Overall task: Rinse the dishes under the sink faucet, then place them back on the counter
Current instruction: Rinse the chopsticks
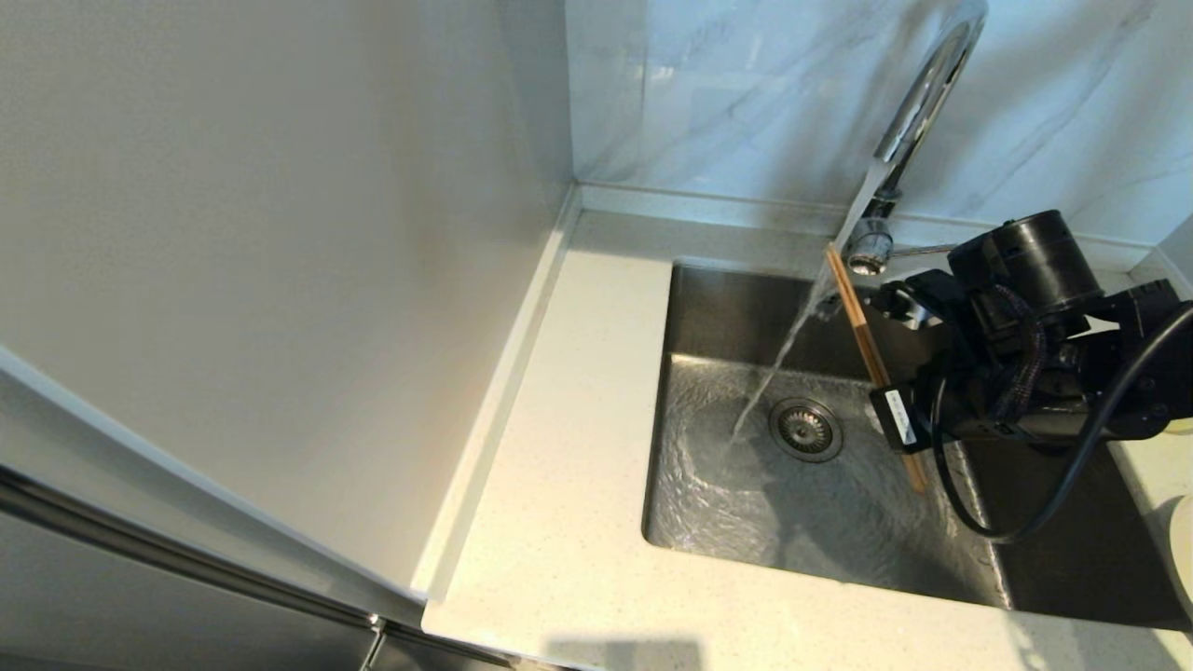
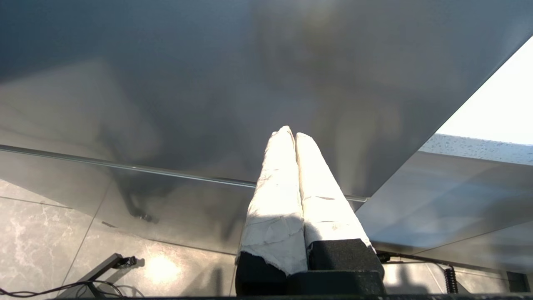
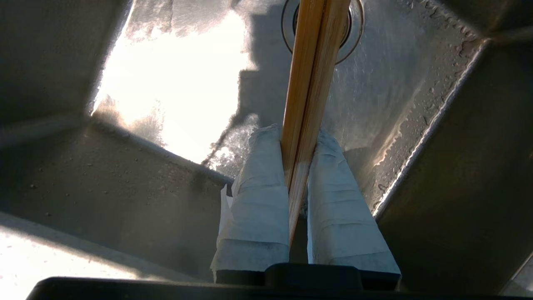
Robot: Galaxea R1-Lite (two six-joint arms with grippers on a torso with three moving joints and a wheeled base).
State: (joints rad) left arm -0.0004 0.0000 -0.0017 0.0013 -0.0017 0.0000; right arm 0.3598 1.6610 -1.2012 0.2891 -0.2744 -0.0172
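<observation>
The pair of brown chopsticks (image 1: 862,331) slants over the sink (image 1: 727,317), upper ends close to the faucet (image 1: 923,93) spout. My right gripper (image 3: 293,133) is shut on the chopsticks (image 3: 312,62), which point towards the drain strainer (image 3: 354,25). Water (image 1: 774,373) runs from the spout just left of the chopsticks and spreads round the strainer (image 1: 806,429). A cream-white edge of the plate (image 1: 1182,550) shows on the counter at the far right. The bowl is out of view. My left gripper (image 2: 290,134) is shut on nothing, down by a grey cabinet front.
The off-white counter (image 1: 578,419) runs along the sink's left and front sides. A plain wall panel (image 1: 280,233) rises on the left and a grey-veined marble panel (image 1: 727,84) behind. My right arm (image 1: 1025,354) and its cable hang over the sink's right half.
</observation>
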